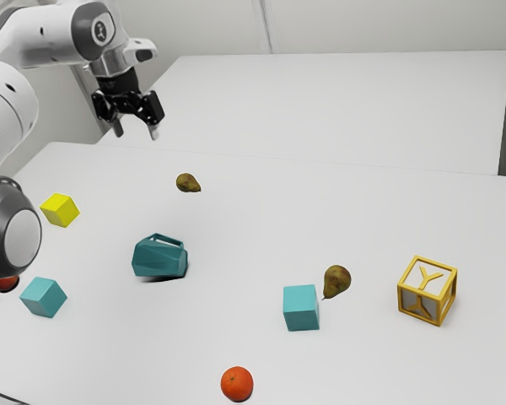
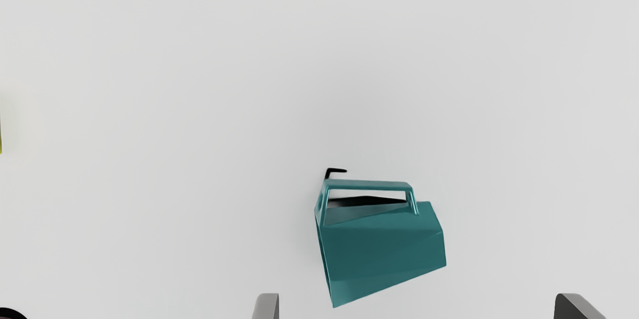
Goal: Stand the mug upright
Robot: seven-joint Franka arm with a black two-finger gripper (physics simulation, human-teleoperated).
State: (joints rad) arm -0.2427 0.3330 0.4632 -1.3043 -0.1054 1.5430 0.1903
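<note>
The gripper (image 1: 137, 133) hangs high above the table at the exterior view's upper left, its fingers wide apart with nothing between them. Below it, nearer the camera, a teal faceted mug (image 1: 159, 257) lies on its side on the table, handle uppermost. In the wrist view the mug (image 2: 382, 249) rests beyond the open gripper (image 2: 417, 306), its handle along the side farther from the fingertips. Mug and fingers are well apart.
Around the mug are a yellow cube (image 1: 60, 210), a teal cube (image 1: 43, 297) and a pear (image 1: 187, 182). Farther to the exterior view's right are another teal cube (image 1: 301, 308), a second pear (image 1: 337, 280), a letter block (image 1: 427, 290) and an orange (image 1: 237, 384).
</note>
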